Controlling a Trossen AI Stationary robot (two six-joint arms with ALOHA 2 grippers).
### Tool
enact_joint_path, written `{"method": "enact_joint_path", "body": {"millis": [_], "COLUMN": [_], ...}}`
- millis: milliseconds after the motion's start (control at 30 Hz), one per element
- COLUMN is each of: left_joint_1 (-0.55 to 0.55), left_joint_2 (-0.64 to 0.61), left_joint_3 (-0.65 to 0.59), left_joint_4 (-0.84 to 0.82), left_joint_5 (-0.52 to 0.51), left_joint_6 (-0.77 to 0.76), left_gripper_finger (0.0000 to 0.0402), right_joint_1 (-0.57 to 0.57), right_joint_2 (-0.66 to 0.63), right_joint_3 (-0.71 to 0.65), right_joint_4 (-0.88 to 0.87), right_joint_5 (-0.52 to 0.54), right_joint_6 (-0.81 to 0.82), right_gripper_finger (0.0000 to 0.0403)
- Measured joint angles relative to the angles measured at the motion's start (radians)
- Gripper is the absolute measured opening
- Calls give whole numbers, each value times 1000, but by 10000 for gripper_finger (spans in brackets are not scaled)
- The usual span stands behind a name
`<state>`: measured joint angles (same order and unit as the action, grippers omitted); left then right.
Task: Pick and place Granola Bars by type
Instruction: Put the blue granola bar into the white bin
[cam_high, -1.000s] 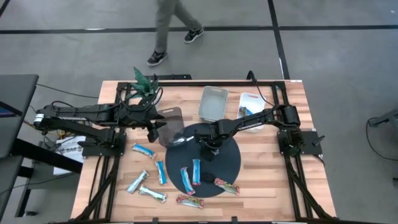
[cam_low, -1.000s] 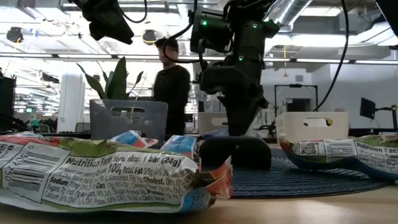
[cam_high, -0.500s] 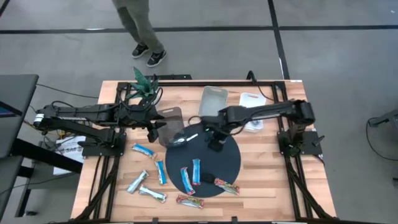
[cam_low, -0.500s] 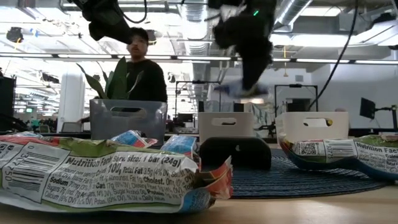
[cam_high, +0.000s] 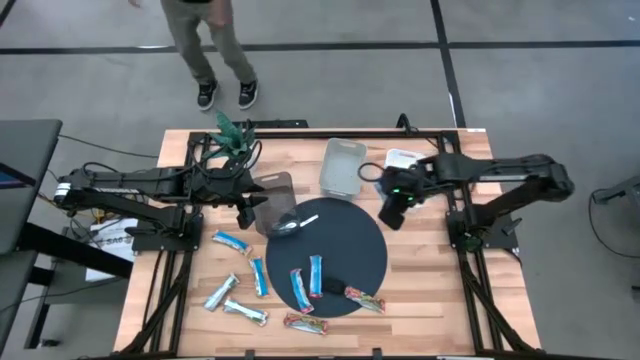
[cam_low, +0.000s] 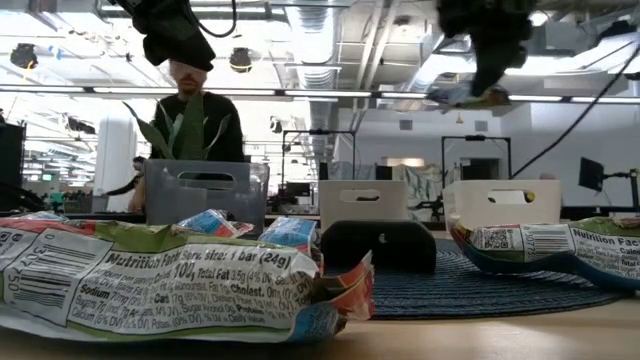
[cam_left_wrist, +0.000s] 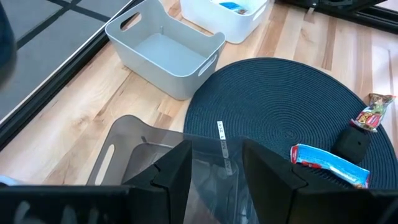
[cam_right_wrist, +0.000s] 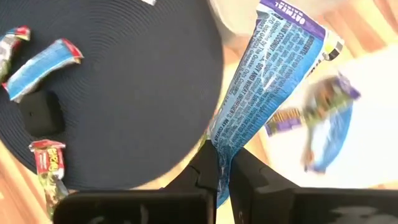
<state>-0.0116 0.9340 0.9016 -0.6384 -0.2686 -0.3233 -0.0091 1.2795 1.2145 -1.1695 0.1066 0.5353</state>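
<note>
While clamped shut on a blue bar (cam_right_wrist: 273, 81) by one end only, right pincer (cam_right_wrist: 222, 167) hangs just beside the white bin (cam_high: 404, 160), above the table (cam_high: 430, 270). Could drop the bar short of the bin, since the long free end dangles and swings. Left pincer (cam_left_wrist: 214, 168) partly open, empty, over the smoky bin (cam_left_wrist: 124, 149). Other bars (cam_high: 262, 275) scattered on mat (cam_high: 350, 240) and table. Hard to make out: white bin's contents, blurred; bar hidden under the arm from above.

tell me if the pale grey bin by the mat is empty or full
Empty: the pale grey plastic bin shows only its bare floor in the left wrist view.
</note>
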Motion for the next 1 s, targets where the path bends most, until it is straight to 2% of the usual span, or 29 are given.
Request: {"method": "enact_joint_path", "body": {"millis": [133,300,600,733,1000], "left_joint_1": [0,0,0,0,0], "left_joint_2": [0,0,0,0,0], "left_joint_3": [0,0,0,0,0], "left_joint_4": [0,0,0,0,0], "left_joint_5": [0,0,0,0,0], "left_joint_6": [3,5,5,5,5], "left_gripper_finger": [134,134,134,134,134], "right_joint_1": [-23,-76,-204,-254,-308], "right_joint_2": [-104,-154,-100,-71,-59], "right_joint_3": [-70,-87,-102,-158,-216], "right_joint_4": [0,-69,-98,-44,46], "right_joint_5": [21,96,158,154,134], "right_joint_6": [74,124,107,88,85], "right_gripper_finger": [2,1,1,3,43]}}
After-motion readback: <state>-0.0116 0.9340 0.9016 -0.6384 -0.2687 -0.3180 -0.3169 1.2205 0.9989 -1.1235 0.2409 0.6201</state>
